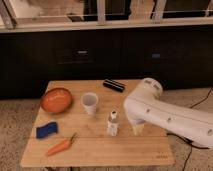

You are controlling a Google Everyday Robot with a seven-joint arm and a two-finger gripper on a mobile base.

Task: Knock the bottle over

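Observation:
The bottle (113, 124) is small and clear with a white cap and a pale label. It stands upright near the middle of the wooden table (100, 155). My white arm (165, 112) reaches in from the right. The gripper (136, 128) hangs below the arm's end, just right of the bottle and well above the table top. A narrow gap shows between the gripper and the bottle. The arm's bulk hides most of the gripper.
A white paper cup (90, 103) stands behind and left of the bottle. An orange bowl (56, 99) sits at the far left. A blue sponge (46, 130) and a carrot (61, 146) lie at the front left. A black oblong object (114, 85) lies at the back.

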